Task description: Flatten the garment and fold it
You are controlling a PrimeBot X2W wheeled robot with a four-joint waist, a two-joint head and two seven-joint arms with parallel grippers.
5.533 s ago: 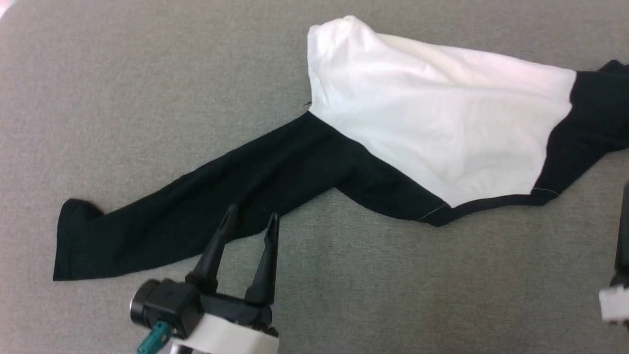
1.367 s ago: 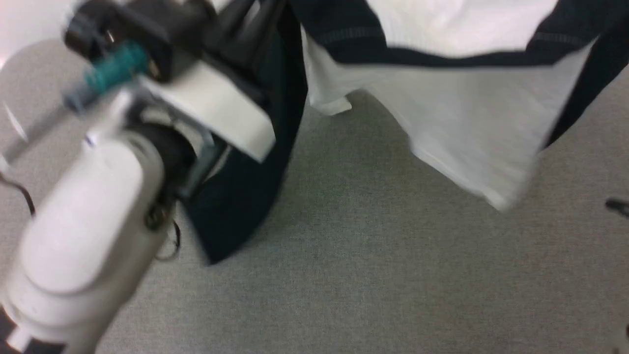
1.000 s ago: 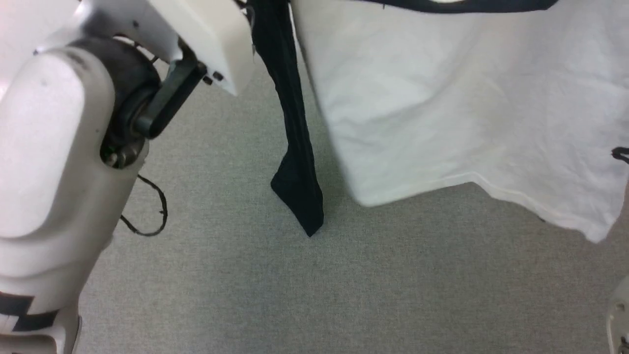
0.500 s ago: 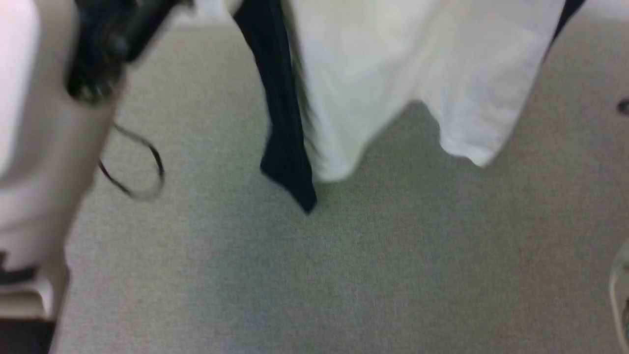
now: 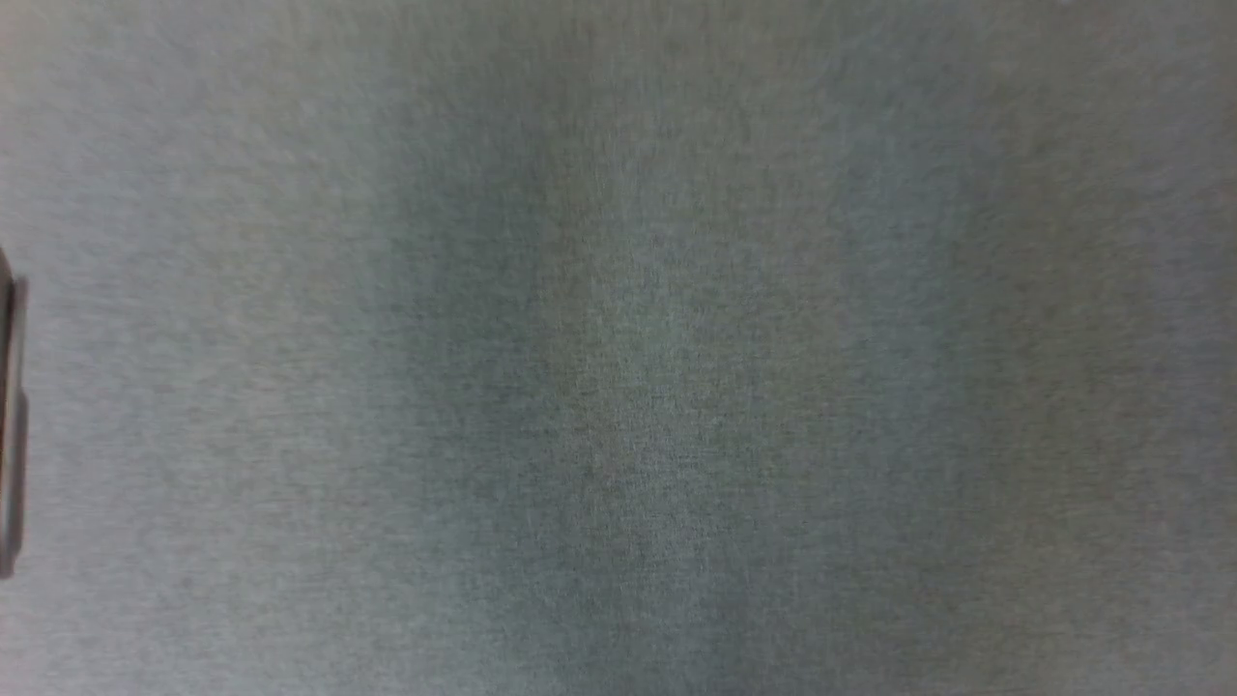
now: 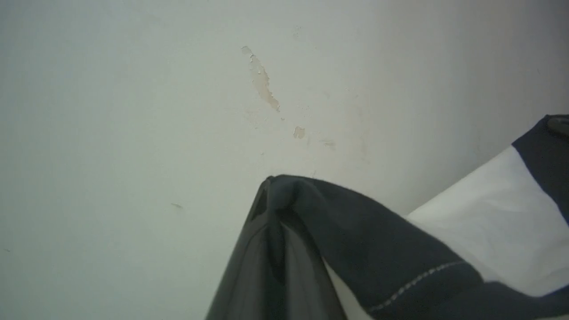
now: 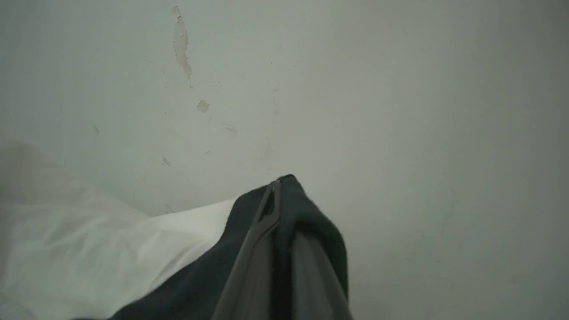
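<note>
In the left wrist view my left gripper (image 6: 269, 183) is shut on a black fold of the garment (image 6: 382, 249), whose cloth drapes over the fingertips. From there its white body (image 6: 480, 222) stretches off to the right, taut and lifted. My right gripper (image 7: 281, 181) is likewise shut on black cloth of the garment (image 7: 191, 284) in the right wrist view, and the white body (image 7: 80, 249) trails away to the left. Both grippers point at a pale wall, so the garment hangs between them in the air.
A pale wall with chipped paint patches (image 6: 262, 82) (image 7: 181, 44) stands beyond both grippers. The head view looks down on the grey fabric surface (image 5: 618, 387), with a dark blurred strip (image 5: 10, 425) at the left edge.
The head picture has shifted. The hanging garment and the left arm have slid up and out of it, leaving the grey surface. Earlier the garment lay flat; it was then lifted.
</note>
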